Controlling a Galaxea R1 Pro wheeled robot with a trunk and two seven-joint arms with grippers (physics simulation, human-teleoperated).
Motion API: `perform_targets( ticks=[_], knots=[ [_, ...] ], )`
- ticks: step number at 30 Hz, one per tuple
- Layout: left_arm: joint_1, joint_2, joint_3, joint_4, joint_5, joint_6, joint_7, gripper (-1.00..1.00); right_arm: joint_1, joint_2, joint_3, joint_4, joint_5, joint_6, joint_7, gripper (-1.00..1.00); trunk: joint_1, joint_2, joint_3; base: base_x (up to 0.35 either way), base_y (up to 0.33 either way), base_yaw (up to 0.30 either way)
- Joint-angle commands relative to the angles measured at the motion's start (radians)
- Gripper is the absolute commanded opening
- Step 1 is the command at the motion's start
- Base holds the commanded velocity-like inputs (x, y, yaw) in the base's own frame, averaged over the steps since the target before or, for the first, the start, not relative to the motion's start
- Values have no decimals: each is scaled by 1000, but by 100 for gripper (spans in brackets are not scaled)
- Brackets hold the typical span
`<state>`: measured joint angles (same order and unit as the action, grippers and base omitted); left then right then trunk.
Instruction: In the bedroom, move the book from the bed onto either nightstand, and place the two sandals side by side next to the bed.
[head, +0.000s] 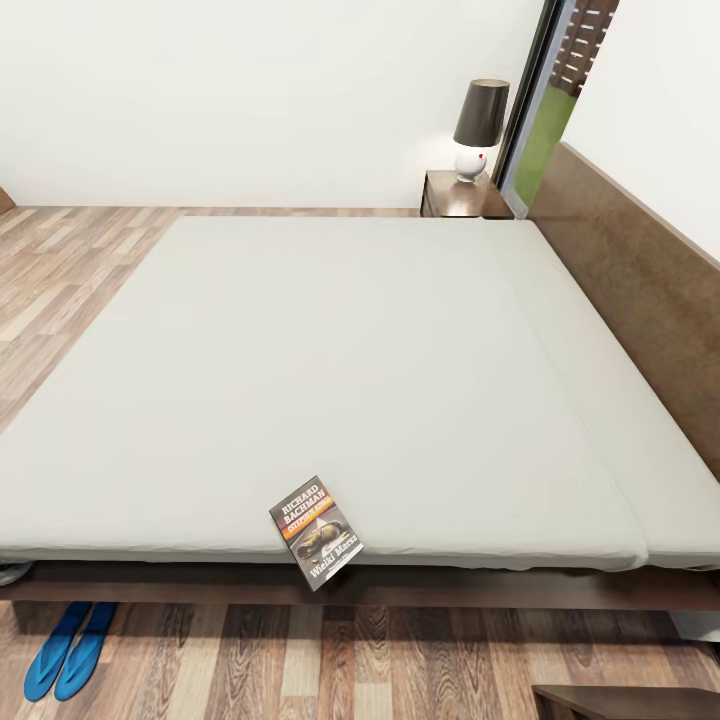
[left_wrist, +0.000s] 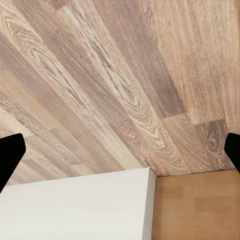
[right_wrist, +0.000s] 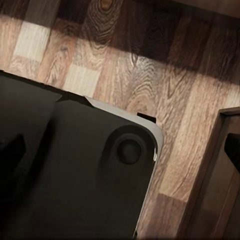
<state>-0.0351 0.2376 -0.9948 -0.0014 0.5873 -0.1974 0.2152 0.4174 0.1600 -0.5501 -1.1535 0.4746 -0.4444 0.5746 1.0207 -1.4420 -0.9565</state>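
— Book: location?
— Near edge of the bed, one corner overhanging the frame, cover up.
— Sandals?
— Two, blue, side by side on the wood floor, partly under the bed's near left corner.
— Nightstand?
— Far side, by the headboard, carrying a lamp.
— Grippers?
— Left gripper and right gripper: dark fingertips at opposite frame edges, spread, empty.

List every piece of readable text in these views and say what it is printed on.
"RICHARD BACHMAN": white letters at the top of the book cover; the book lies at the near edge of the bed.
Orange band under the name: lettering too small to read.
Title at the cover's bottom: white and blurred, perhaps "Wielki Marsz", not certain.
No other text is legible on the lamp, nightstand or sandals.
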Motion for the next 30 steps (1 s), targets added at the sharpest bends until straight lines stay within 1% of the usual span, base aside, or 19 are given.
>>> perform_targets(
  ticks=[1,2,3,8,12,14,16,30],
  knots=[
    [0,0,-8,0,7,-2,3,100,-1,1,2,-5,9,6,3,100,0,0,0,0,0,0],
    [0,0,-8,0,6,-2,3,100,-1,1,15,-14,9,25,3,100,0,0,0,0,0,0],
    [0,0,-8,0,6,-2,3,100,-1,1,15,-14,9,25,3,100,0,0,0,0,0,0],
    [0,0,-8,0,7,-2,3,100,-1,1,45,-33,9,50,2,100,0,0,0,0,0,0],
    [0,0,-8,0,6,-2,3,100,-2,1,58,-46,9,60,2,100,0,0,0,0,0,0],
    [-8,0,-7,0,3,6,-3,100,9,-8,47,-58,-3,48,4,100,0,0,0,0,0,0],
    [-8,1,-7,0,3,6,-3,100,9,-8,47,-69,-15,47,4,100,0,0,0,0,0,0],
    [-8,1,-7,0,3,6,-3,100,9,-8,47,-70,-15,47,4,100,0,0,0,0,0,0]
  ],
)
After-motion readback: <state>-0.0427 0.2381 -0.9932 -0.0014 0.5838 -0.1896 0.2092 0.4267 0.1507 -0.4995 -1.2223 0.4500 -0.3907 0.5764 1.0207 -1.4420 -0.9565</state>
